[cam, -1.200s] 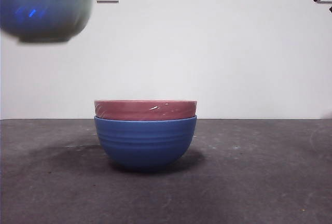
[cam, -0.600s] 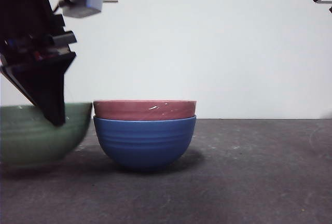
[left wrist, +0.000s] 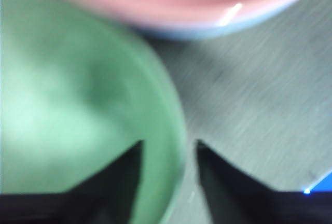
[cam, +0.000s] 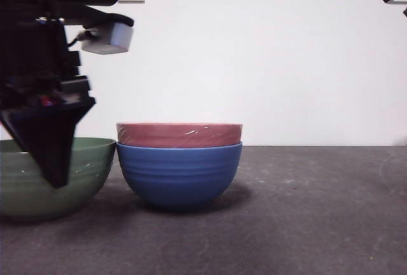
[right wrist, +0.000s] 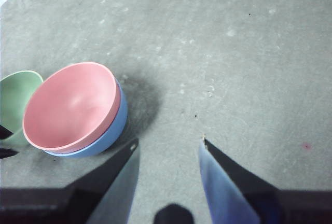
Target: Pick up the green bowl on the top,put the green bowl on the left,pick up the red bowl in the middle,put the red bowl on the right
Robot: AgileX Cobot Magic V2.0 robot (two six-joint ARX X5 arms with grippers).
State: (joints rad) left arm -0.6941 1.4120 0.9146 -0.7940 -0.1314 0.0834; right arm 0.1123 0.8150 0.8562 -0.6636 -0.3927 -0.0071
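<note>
change: green bowl (cam: 54,176) comes down from mid-air half a second back to the worktop (cam: 305,211) now; in the front view its base looks seated, and it reads sharp where a second ago it was a blur high at the upper left.
green bowl place: left of the stack, its rim just beside the blue bowl (cam: 179,174), maybe touching, I can't tell.
left gripper (left wrist: 168,149): still at the green bowl's rim, one of its fingers inside the wall and one outside; wrist view is blurred, but the gripper is opening on the rim, release has begun.
red bowl (cam: 179,134): nested in the blue bowl in the middle, untouched, same spot as in both earlier frames.
right gripper (right wrist: 168,149): hangs high over the worktop, fingers spread, nothing between them; the stack sits off to one side of its view, well apart.
front view note: only a black tip at the top right corner, which I take for the waiting right arm.
task meaning: I judge the first half nearly done; green bowl placed left, needs only letting go and a lift clear.
next: red bowl goes to the right side, and I expect the right arm to take it.
risk: green bowl so close to the stack, a sideways pull-out could nudge the blue bowl.
</note>
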